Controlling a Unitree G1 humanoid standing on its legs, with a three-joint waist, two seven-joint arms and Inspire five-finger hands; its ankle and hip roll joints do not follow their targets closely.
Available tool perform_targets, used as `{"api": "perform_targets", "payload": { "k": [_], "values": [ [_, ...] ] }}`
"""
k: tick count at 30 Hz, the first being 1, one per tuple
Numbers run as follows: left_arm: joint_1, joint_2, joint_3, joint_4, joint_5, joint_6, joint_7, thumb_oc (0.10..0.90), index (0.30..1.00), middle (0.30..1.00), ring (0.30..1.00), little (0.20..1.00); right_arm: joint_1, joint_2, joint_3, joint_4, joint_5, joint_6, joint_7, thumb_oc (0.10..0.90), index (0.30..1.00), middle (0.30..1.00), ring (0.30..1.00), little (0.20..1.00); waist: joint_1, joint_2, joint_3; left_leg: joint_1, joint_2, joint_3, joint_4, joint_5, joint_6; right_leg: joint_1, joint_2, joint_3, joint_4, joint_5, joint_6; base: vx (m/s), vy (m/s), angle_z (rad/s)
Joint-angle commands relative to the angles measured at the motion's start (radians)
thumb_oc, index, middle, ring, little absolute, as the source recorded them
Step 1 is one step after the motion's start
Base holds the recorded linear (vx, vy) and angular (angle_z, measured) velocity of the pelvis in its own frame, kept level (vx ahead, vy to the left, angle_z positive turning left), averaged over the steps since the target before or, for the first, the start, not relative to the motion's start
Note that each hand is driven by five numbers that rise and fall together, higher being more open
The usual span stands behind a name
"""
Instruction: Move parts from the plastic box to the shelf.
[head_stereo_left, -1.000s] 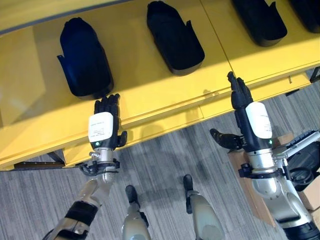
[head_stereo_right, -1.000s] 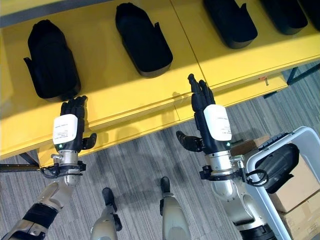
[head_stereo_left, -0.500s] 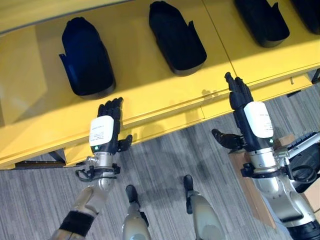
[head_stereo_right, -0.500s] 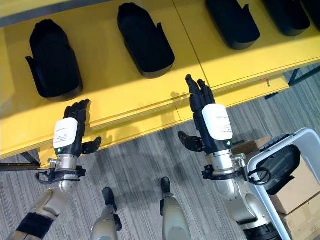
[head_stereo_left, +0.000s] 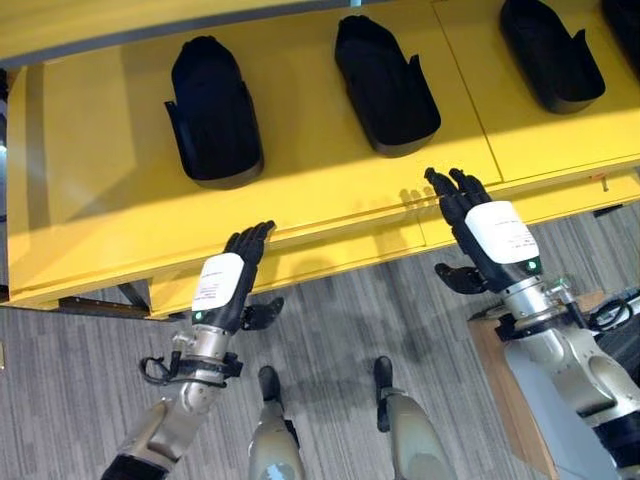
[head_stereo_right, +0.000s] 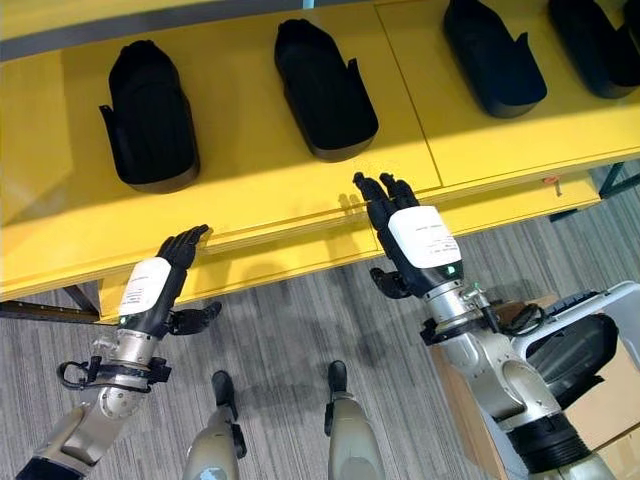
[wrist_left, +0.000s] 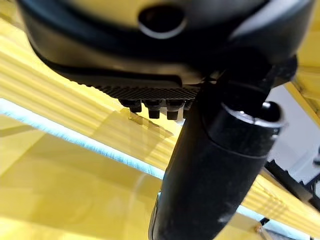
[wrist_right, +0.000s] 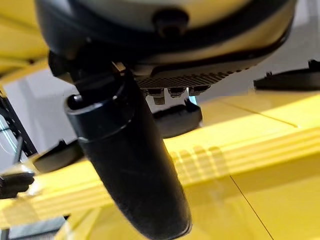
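At shelf front edge | left hand (head_stereo_left: 222, 290) and right hand (head_stereo_left: 492, 235) empty, fingers straight, spread | black parts (head_stereo_left: 214, 112) resting on yellow shelf (head_stereo_left: 100, 180) | risk: knocking shelf lip when reaching.

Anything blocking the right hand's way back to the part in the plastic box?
Nothing visible does. The right hand is open and empty at the shelf edge; the box with a dark part sits beside that arm.

The shelf (head_stereo_left: 320, 190) was bright yellow, the parts (head_stereo_left: 214, 112) on it matte black. The floor (head_stereo_left: 330, 330) was grey, finely striped carpet.
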Motion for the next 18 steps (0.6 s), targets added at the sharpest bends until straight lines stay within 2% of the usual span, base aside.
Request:
{"api": "perform_targets", "payload": {
  "k": [1, 7, 18],
  "values": [
    [0.005, 0.037, 0.033, -0.063, -0.051, -0.043, 0.014, 0.900, 1.000, 1.000, 1.000, 1.000, -0.090, -0.033, -0.025, -0.044, 0.009, -0.012, -0.044, 0.900, 1.000, 1.000, 1.000, 1.000, 0.000, -0.031, -0.064, 0.012, 0.078, -0.029, -0.007, 0.053, -0.010, 0.033, -0.067, -0.001, -0.024, 0.055, 0.041, -0.02, -0.008, 0.05],
    [0.000, 0.036, 0.031, -0.036, -0.074, -0.046, -0.004, 0.900, 1.000, 1.000, 1.000, 1.000, -0.178, -0.065, 0.029, 0.109, -0.006, 0.022, -0.027, 0.900, 1.000, 1.000, 1.000, 1.000, 0.018, -0.026, -0.054, 0.003, 0.073, -0.039, -0.004, 0.053, -0.008, 0.035, -0.073, -0.010, -0.024, 0.057, 0.040, -0.01, -0.002, 0.04],
    [-0.009, 0.037, 0.014, -0.008, -0.088, -0.049, -0.015, 0.900, 1.000, 1.000, 1.000, 1.000, -0.335, -0.130, 0.142, 0.241, -0.091, 0.045, -0.011, 0.900, 1.000, 1.000, 1.000, 1.000, 0.036, -0.019, -0.036, -0.012, 0.070, -0.048, 0.000, 0.059, -0.006, 0.023, -0.076, -0.015, -0.011, 0.058, 0.039, -0.01, -0.001, 0.02]
  ]
}}
